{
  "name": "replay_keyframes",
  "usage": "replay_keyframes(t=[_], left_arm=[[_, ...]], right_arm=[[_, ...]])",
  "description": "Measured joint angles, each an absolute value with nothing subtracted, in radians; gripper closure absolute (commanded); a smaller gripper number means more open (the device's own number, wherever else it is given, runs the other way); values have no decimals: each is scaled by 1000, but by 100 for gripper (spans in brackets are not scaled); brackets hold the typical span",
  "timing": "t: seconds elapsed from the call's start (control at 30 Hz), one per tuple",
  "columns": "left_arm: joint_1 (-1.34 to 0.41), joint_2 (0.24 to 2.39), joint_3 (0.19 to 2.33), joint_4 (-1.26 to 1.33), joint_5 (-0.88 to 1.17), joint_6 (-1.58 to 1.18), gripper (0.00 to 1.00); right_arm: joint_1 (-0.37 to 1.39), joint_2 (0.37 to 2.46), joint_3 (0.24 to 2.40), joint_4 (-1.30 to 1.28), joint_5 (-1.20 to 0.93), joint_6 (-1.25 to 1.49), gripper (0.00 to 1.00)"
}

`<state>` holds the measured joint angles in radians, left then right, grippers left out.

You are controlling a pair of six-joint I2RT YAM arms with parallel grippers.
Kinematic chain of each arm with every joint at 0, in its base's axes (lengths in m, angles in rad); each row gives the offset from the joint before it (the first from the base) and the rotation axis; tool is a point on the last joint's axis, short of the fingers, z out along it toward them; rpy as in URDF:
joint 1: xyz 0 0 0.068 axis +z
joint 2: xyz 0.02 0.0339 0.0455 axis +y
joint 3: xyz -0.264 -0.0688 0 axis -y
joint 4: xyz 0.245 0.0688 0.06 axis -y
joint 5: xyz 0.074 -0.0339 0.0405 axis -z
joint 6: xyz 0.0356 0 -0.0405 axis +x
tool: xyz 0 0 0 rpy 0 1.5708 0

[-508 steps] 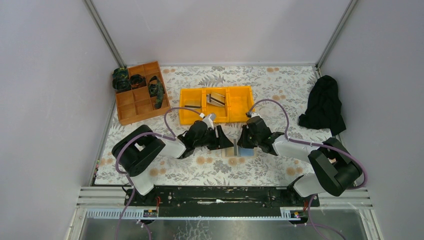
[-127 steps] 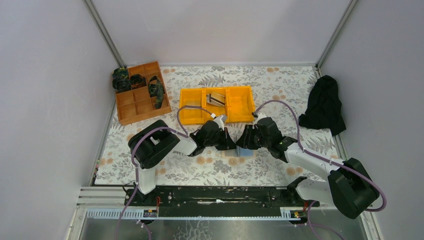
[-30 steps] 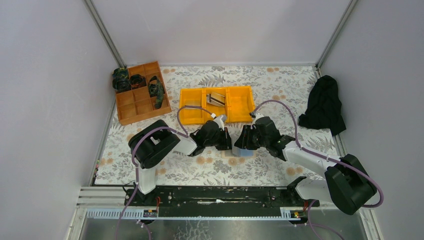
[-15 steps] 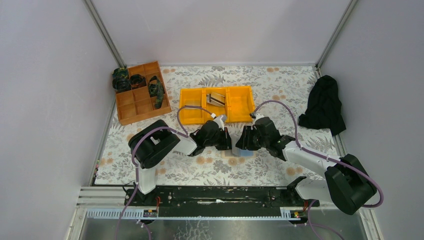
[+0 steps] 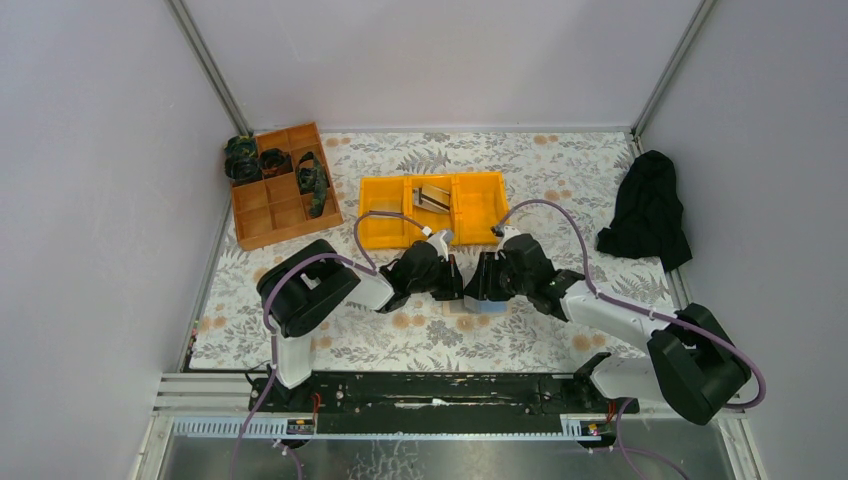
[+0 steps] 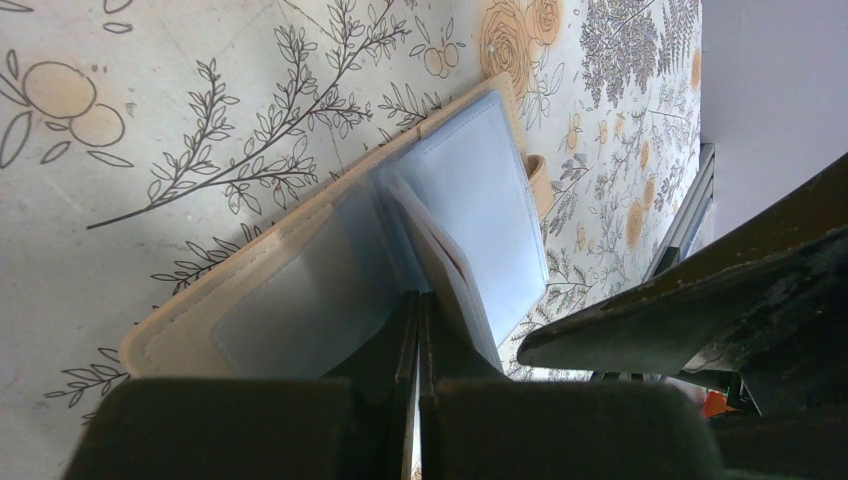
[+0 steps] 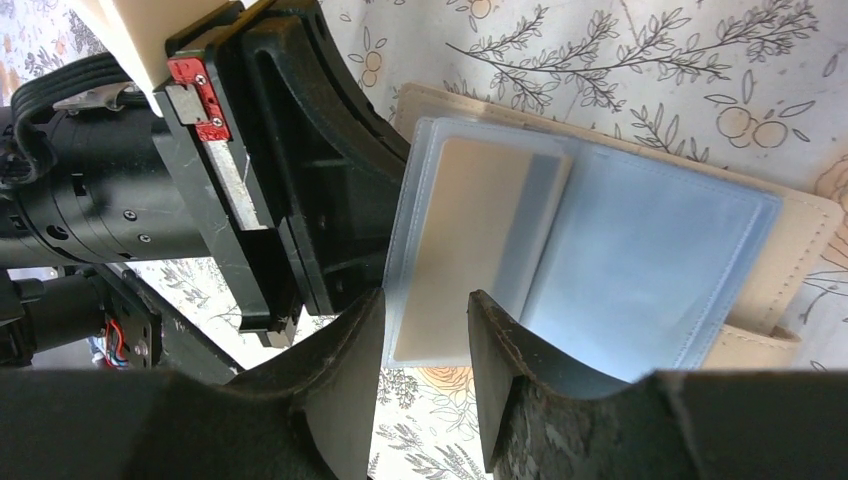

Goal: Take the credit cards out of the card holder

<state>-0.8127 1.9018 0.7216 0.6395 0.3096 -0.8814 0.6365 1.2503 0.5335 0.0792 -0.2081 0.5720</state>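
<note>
Left gripper [image 6: 418, 305] is pinched fully closed with nothing seen between its fingers, its tips against the inner fold of the one card holder [image 6: 300, 285]. The holder lies open on the floral table [image 5: 560, 170] between the two arms. Right gripper [image 7: 427, 298] stands partly open, straddling the lower edge of a clear sleeve that holds one tan credit card [image 7: 460, 230]; no grip shows. Beyond, one yellow bin [image 5: 480, 212] of three compartments has silvery cards [image 5: 432, 196] in the middle one, count unclear. Farther off are one orange-brown tray [image 5: 262, 215] and one black cloth [image 5: 648, 210].
</note>
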Motion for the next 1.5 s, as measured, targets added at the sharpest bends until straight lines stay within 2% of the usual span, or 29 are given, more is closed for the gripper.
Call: replay_keyframes(t=[1.5], left_arm=[[-812,1902,722,640,315,-881,100]], right_arm=[[651,1277,547,62,-126,568,56]])
